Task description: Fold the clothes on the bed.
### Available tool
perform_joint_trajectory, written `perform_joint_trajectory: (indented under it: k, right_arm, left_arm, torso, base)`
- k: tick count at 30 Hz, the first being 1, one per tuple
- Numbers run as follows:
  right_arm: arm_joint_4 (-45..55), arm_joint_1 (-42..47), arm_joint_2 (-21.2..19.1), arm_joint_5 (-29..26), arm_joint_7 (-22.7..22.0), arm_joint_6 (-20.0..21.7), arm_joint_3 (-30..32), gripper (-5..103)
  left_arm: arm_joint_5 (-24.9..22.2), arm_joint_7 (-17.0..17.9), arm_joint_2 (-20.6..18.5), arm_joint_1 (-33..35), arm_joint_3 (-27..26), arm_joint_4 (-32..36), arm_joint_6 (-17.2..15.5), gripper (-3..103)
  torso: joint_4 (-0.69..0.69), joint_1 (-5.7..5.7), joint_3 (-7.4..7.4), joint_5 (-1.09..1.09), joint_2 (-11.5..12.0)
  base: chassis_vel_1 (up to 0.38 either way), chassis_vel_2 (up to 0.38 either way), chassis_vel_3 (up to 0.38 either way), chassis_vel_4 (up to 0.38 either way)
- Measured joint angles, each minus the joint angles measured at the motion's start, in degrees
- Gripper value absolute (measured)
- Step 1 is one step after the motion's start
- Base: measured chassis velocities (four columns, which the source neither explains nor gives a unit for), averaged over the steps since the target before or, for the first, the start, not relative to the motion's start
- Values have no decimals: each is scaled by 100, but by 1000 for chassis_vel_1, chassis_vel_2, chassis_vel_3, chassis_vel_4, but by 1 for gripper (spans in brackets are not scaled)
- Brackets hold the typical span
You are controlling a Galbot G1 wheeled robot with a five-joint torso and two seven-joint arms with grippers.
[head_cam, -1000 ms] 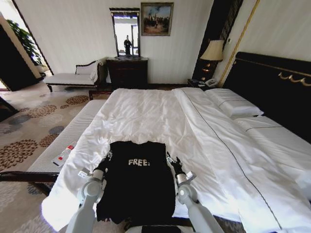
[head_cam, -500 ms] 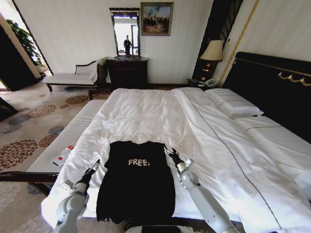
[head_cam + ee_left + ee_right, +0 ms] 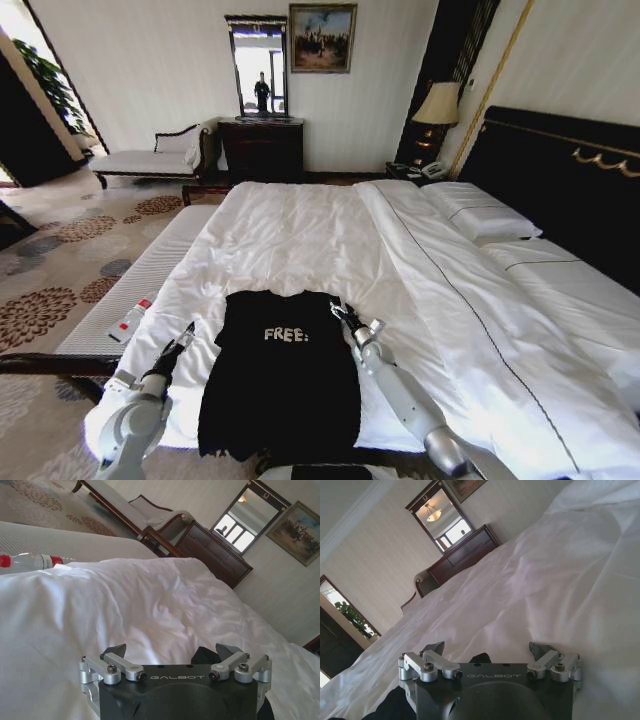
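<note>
The clothes, a black T-shirt with white "FREE!" lettering, lie flat as a narrow rectangle on the white duvet near the foot of the bed. My left gripper hovers open over the duvet, a hand's width off the shirt's left side. At the shirt's upper right corner my right gripper is open beside the fabric. In the left wrist view the gripper holds nothing, with a bit of black shirt between its fingers' bases. The right wrist view shows that gripper open over white bedding, black cloth just under it.
A pale padded bench runs along the bed's left side with a plastic bottle on it, also the bottle in the left wrist view. Pillows and the dark headboard are at the right. A dresser stands by the far wall.
The left gripper has left the shirt's side. The left arm drew back to the left and toward me. The right gripper slid forward along the shirt's right edge to its upper corner.
</note>
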State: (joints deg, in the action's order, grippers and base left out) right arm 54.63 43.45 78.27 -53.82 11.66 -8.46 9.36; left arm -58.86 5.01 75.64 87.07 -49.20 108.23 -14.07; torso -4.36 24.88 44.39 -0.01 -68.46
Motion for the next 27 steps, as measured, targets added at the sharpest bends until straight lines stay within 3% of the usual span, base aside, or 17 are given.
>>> perform_joint_trajectory:
  k: [2, 9, 12, 16, 18, 21, 27]
  right_arm:
    - [-30, -24, 23, -9, -13, -14, 8, 94]
    - [28, 113, 73, -31, -69, -70, 135, 62]
    - [65, 191, 62, -30, -72, -82, 152, 57]
    - [117, 294, 29, -46, -67, -103, 188, 35]
    - [127, 300, 28, -71, -66, -103, 194, 35]
    - [147, 296, 40, -111, -60, -101, 204, 19]
    - [148, 233, 64, -123, -56, -104, 201, 3]
  left_arm:
    - [1, 1, 9, -11, 0, 1, 2, 100]
    - [13, 28, 12, -17, 1, 51, 3, 100]
    - [24, 38, 16, -10, 3, 61, 4, 100]
    - [59, 50, 29, -20, 30, 62, 6, 100]
    - [58, 60, 29, -34, 46, 63, 6, 100]
    - [39, 115, 16, -104, 115, 68, -1, 100]
    - [67, 205, -53, -296, 226, -2, -27, 100]
  torso:
    - [0, 0, 0, 0, 0]
    - [-2, 0, -1, 1, -1]
    - [-2, 0, 0, 1, -1]
    - [-2, 0, 0, 1, -1]
    - [-2, 0, 0, 1, -1]
    - [-1, 0, 0, 1, -1]
    - [-2, -1, 0, 1, -1]
  base:
    - [0, 0, 0, 0]
    - [0, 0, 0, 0]
    - [0, 0, 0, 0]
    - [0, 0, 0, 0]
    - [0, 0, 0, 0]
    - [0, 0, 0, 0]
    - [0, 0, 0, 0]
